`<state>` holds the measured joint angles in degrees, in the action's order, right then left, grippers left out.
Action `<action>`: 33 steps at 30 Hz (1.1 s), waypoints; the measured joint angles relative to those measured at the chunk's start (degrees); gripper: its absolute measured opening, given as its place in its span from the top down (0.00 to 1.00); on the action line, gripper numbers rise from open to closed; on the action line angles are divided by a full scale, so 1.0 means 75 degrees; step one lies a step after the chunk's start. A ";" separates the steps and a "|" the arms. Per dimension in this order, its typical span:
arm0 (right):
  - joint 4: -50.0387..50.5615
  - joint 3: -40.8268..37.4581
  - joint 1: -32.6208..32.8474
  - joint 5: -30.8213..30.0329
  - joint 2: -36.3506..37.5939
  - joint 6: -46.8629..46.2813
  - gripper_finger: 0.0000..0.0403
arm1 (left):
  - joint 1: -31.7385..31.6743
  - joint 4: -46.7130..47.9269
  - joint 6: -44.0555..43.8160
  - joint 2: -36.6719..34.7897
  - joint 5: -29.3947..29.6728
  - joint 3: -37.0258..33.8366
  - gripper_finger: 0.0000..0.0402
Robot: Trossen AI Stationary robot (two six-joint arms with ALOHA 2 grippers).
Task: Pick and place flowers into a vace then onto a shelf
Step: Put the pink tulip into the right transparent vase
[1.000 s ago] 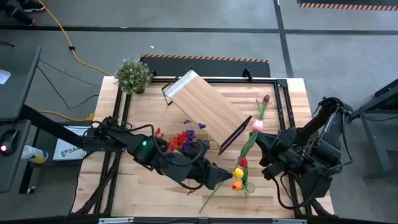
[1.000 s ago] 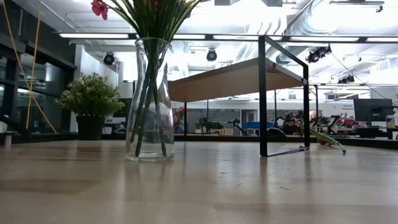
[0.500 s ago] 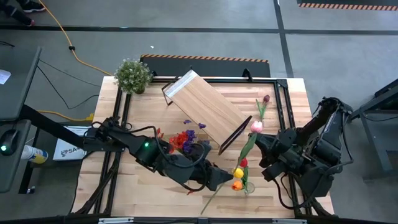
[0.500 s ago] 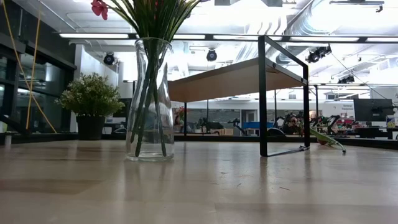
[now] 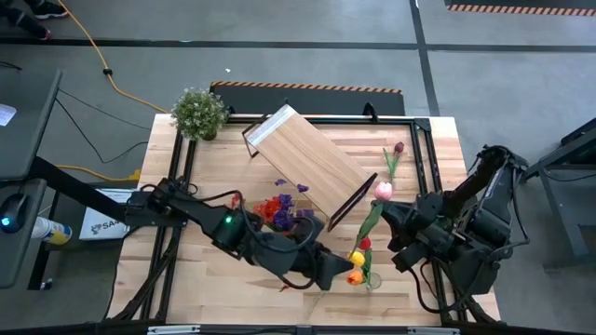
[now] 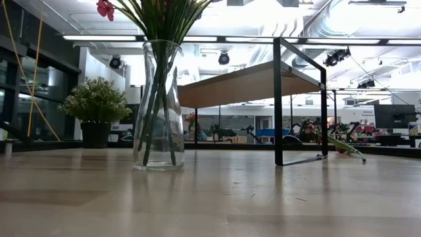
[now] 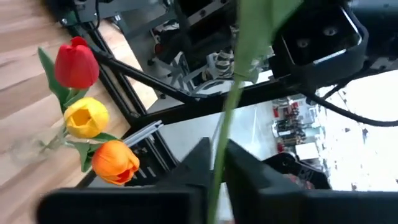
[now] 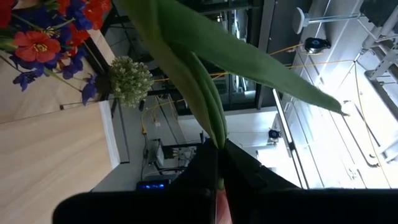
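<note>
Green stem (image 7: 225, 118) pinched in left jaws | right jaws pinch tulip stem (image 8: 208, 106)

High view: overhead, straight down, takes in whole table (image 5: 214, 288) and both arms. Low view: tabletop height, level across table, close to vase (image 6: 158, 105); shelf (image 6: 250, 82) behind; both also in high view. Left wrist view: tight on tulips (image 7: 84, 118). Right wrist view: tight on stem (image 8: 199, 81), plant (image 8: 129, 81) beyond.
</note>
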<state>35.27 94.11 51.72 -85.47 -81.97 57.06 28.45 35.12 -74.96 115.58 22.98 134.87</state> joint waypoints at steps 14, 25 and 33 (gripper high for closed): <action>-0.0134 0.0000 0.0000 0.0006 0.0000 -0.0085 0.97 | 0.0003 -0.0372 0.0753 0.0010 0.0088 0.0000 0.92; -0.0648 0.0000 0.0006 0.0189 0.0000 -0.0080 0.96 | 0.0009 -0.0243 0.0874 0.0010 0.0224 0.0000 0.92; -0.0800 0.0000 0.0006 0.0182 0.0000 -0.0076 0.96 | 0.0006 -0.0246 0.0968 0.0010 0.0269 0.0000 0.92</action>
<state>29.27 94.11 51.77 -84.10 -81.97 56.49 28.49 33.28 -67.70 115.66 25.00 134.87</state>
